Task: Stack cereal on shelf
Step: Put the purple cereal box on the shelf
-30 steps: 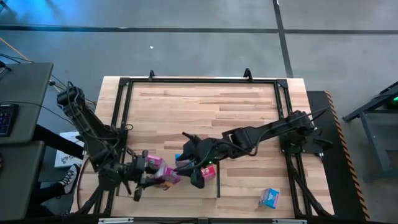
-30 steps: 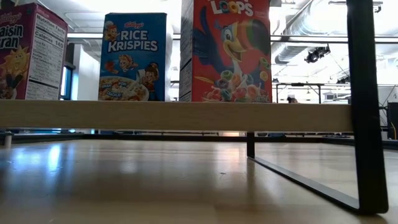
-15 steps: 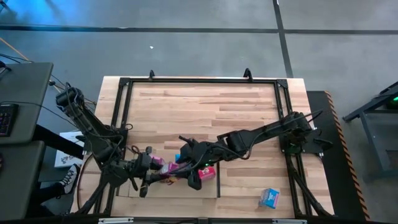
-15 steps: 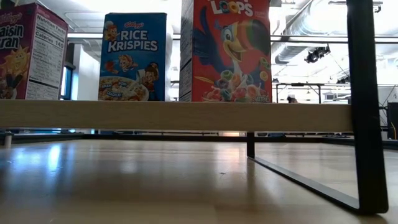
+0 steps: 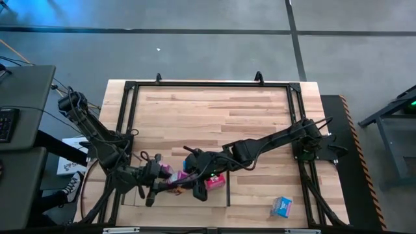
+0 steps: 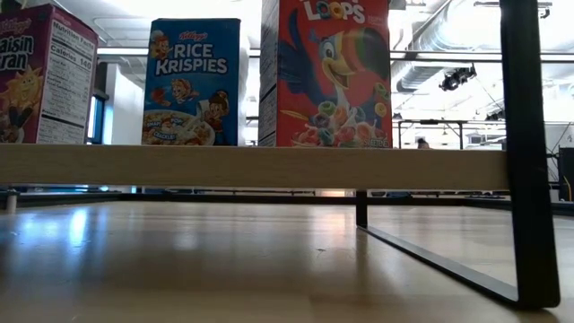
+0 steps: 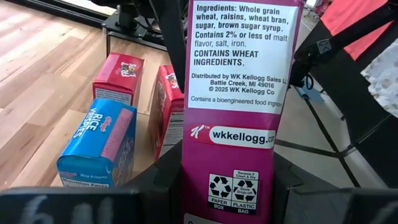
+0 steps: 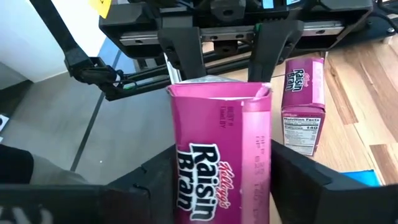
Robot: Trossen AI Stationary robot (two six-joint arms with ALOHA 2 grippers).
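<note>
Low view: Raisin Bran box [image 6: 40, 76] cut off at 9 o'clock edge. Froot Loops box [image 6: 332, 72] cropped at 12. Both pincers unseen here.

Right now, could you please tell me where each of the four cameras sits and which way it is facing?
High view: overhead, looking straight down on both arms meeting over the pink Raisin Bran box.
Low view: at tabletop height, facing level past the shelf; no arm shows.
Left wrist view: on the left arm, looking past its end effector, which grips the pink box's side panel.
Right wrist view: on the right arm; its end effector flanks that same box.
Both wrist views share this box.
</note>
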